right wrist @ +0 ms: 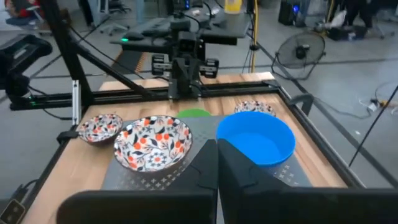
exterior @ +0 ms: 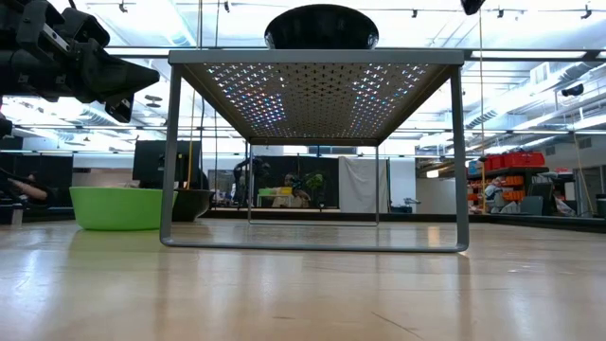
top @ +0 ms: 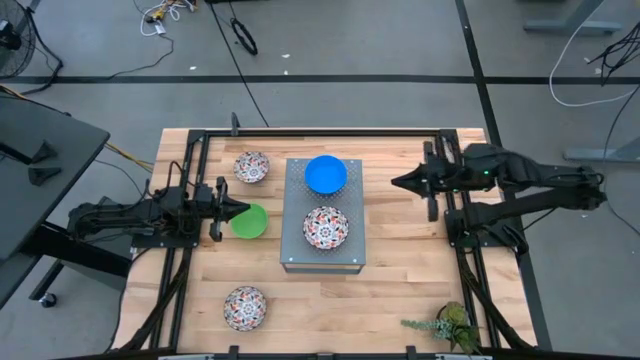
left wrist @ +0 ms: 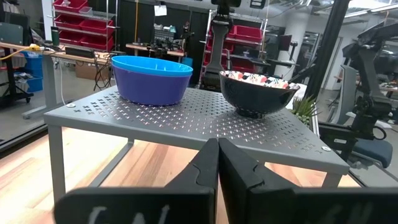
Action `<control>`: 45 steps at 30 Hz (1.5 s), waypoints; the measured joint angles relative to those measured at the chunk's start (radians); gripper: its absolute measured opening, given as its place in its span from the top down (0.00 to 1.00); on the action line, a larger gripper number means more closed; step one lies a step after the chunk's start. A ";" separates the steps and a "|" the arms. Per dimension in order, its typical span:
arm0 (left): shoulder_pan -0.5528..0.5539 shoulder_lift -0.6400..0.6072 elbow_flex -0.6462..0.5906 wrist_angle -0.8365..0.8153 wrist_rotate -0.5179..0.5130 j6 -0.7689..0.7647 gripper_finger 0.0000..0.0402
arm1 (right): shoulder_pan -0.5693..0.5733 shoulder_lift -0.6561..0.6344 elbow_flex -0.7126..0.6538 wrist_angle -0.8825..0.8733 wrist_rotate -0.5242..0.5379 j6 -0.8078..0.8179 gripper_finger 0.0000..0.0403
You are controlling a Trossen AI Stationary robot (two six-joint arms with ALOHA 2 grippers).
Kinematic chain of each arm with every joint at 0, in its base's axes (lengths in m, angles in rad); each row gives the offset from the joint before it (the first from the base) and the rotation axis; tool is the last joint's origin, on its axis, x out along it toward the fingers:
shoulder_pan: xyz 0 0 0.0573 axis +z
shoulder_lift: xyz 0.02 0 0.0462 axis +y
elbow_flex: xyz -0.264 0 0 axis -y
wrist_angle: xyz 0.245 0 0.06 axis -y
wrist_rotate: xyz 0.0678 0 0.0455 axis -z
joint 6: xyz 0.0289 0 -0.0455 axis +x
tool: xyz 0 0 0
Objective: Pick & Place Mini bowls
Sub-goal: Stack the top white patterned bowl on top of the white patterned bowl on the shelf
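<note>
Green bowl (top: pixel 249 221) just beside left hand (top: pixel 236 211), fingers pressed together, apparently not touching.

grey concrete floor (top: pixel 350 60) surrounded the wooden table (top: pixel 400 290), with loose cables (top: pixel 165 14) and a black fan (top: pixel 20 45) at the far left. red storage bins (left wrist: pixel 78 15) lined shelves beyond. ceiling strip lights (exterior: pixel 530 85) lit a big open workshop with desks behind.

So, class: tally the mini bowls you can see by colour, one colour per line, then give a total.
White floral: 3
Bright blue: 1
Green: 1
Total: 5
</note>
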 joint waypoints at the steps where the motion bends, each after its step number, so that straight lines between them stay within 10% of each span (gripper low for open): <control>1: 0.000 0.000 0.000 0.000 0.000 0.000 0.97 | 0.000 -0.013 0.000 -0.003 0.000 -0.007 1.00; 45: 0.000 0.000 0.000 0.000 0.000 0.000 0.97 | -0.047 -0.321 0.000 -0.130 0.003 -0.121 0.99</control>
